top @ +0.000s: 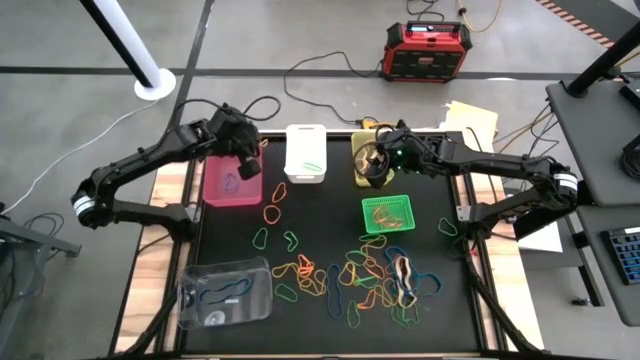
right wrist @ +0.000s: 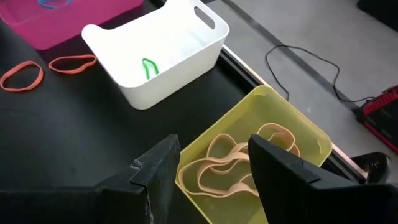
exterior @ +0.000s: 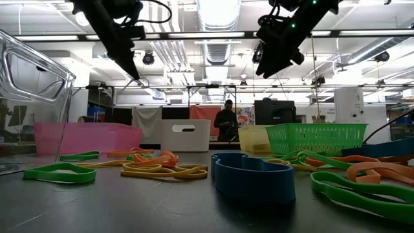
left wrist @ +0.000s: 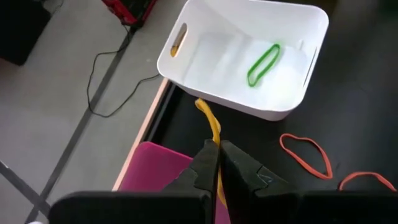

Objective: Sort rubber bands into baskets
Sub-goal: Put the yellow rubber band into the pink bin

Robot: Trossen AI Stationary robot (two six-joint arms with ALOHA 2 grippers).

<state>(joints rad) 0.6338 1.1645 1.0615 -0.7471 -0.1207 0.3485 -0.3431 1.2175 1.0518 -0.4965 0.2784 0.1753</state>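
Left gripper [left wrist: 217, 163] over the far right corner of the pink basket [top: 232, 180], fingers pinched together on a yellow rubber band [left wrist: 210, 126] dangling beside the white basket [left wrist: 245, 56], which held one green band [left wrist: 263, 63]. Right gripper [right wrist: 214, 163] above the yellow basket [right wrist: 298, 127], fingers spread apart and empty, pale bands [right wrist: 221, 167] lying inside. Loose rubber bands [top: 365, 285] scattered across the black mat [top: 320, 225] near the green mesh basket [top: 387, 214] and the clear basket [top: 225, 292].

Five baskets [top: 305, 155]; dozens of rubber bands [top: 360, 285]; two arms.
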